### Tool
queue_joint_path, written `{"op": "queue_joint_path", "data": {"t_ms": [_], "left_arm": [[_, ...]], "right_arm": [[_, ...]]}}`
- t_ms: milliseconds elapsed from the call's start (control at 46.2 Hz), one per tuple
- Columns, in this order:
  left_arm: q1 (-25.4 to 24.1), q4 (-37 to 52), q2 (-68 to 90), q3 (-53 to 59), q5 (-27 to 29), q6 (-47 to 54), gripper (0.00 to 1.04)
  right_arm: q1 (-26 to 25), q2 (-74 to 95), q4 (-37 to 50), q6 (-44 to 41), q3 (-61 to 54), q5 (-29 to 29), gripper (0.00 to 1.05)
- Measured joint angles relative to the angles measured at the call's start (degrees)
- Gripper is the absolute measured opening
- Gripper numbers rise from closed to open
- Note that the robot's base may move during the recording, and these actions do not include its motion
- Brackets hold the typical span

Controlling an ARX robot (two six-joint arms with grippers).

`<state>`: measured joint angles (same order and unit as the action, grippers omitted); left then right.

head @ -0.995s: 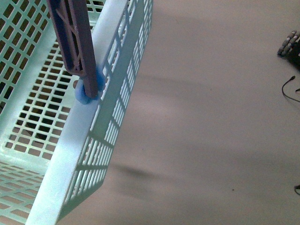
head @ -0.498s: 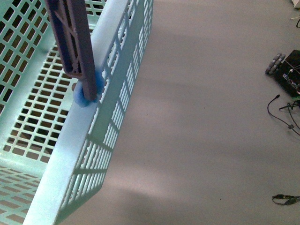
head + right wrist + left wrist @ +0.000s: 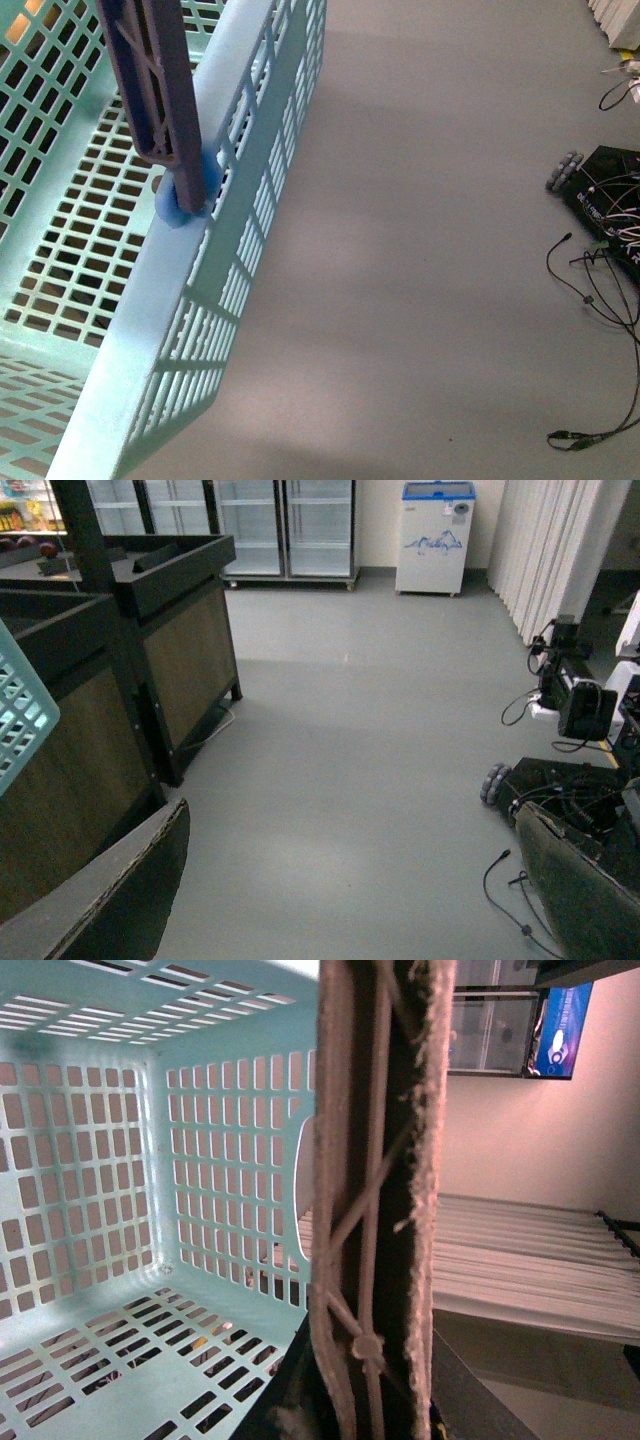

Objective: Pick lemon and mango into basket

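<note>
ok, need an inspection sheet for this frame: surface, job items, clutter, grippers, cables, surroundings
Surface: bare grey floor; no table in view.
Job's things: teal basket, no fruit in the part of its inside that shows; lemon and mango: nothing seen.
Clutter: wheeled black base and loose cables on the floor.
Grippers: right gripper open, holding nothing. left gripper: shut on the basket handle, which fills the left wrist view.
Cables: loose black cables on the floor beside a wheeled black base.
Surroundings: dark wooden stands, glass-door fridges, white chest freezer, curtain.
</note>
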<state>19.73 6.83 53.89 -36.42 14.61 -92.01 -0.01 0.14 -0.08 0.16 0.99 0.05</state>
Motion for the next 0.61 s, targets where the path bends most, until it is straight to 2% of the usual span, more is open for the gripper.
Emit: {"op": "queue_joint_path", "data": {"t_ms": [606], "left_arm": [[0.11, 0.00, -0.02, -0.11, -0.04, -0.07, 0.07]], "right_arm": [[0.02, 0.02, 0.02, 0.00, 0.00, 0.15, 0.96]]}}
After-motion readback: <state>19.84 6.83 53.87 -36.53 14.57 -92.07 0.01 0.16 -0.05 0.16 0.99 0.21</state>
